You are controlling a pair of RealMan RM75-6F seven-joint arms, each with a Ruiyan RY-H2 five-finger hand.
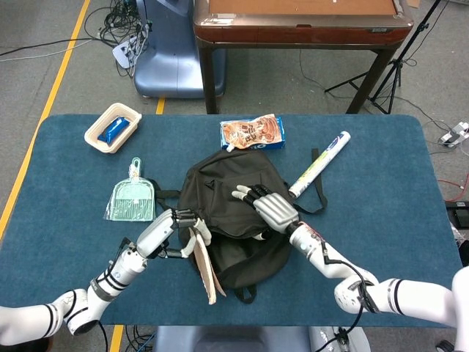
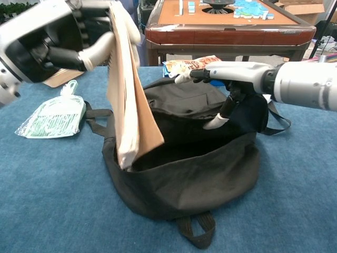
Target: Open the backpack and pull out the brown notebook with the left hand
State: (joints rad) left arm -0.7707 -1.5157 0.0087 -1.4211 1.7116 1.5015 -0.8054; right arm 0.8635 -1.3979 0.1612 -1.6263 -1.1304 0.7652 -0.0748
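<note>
My left hand [image 2: 63, 37] is clamped on the spine end of the brown notebook [image 2: 129, 100], thumb on one face and the rest wrapped over the other, so the book hangs nearly on edge. I hold it that way because a thin, upright profile slips through the bag's mouth without catching the fabric. In the head view the notebook [image 1: 205, 262] sits at the left side of the backpack [image 1: 234, 213], its lower corner apparently just at or above the rim; I judge it almost free.

My right hand [image 1: 270, 207] holds nothing: fingers spread flat over the top panel of the backpack, letting go of the flap, which drops forward over the opening.

Around it on the blue table [image 1: 381, 191] lie a snack packet [image 1: 253, 133], a rolled tube [image 1: 319, 163], a green dustpan [image 1: 132, 194] and a small tray [image 1: 112, 127], all well apart from my pull.
</note>
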